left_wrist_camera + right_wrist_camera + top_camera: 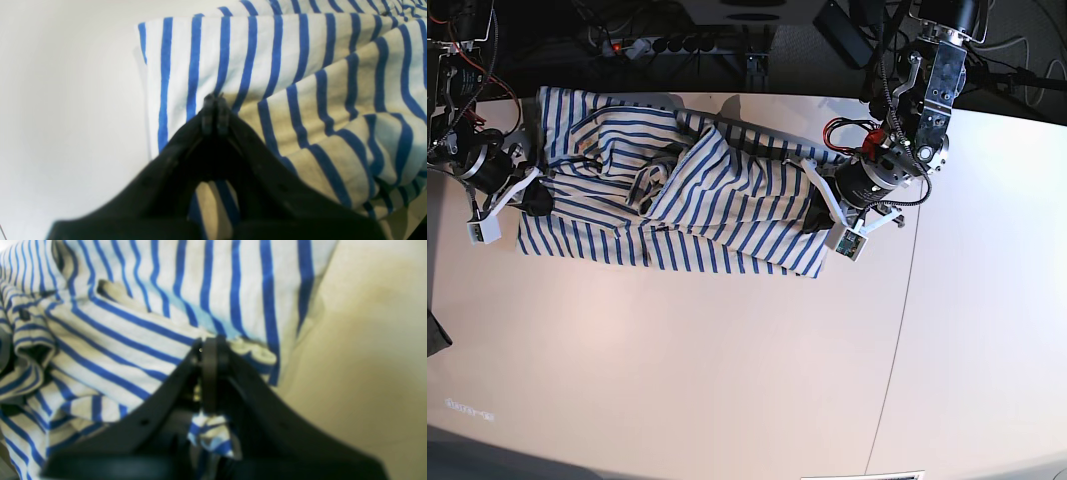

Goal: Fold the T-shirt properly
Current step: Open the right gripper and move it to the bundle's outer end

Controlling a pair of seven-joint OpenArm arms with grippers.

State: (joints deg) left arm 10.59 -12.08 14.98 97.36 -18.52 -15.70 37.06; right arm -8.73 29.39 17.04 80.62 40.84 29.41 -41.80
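A: Where's the T-shirt [677, 205]?

B: Lying crumpled and partly folded across the far half of the table [727, 380], closer to the far edge than the near one. It runs from near the far left corner toward the middle. Blue stripes on white, lots of ridges and bunched folds in the middle.

A: Left gripper [214, 100]?

B: On the right side of the base view, at the shirt's right end. Jaws pressed together. In the left wrist view the tips sit against striped cloth, and cloth shows through the gap behind them, so it looks clamped on the T-shirt's edge. The fabric past the tips lies flat with a straight edge toward the bare table.

A: Right gripper [211, 343]?

B: Left side of the base view, at the shirt's left end, near the table's left edge. Jaws pinched tight. The right wrist view shows a tuft of striped fabric bunched behind the fingertips, so it's grasping the shirt. A rolled hem sits just beside the tips.

A: Anything else?

B: Cables [657, 42] and a power strip beyond the far edge. The shirt is between the two arms, both ends held.
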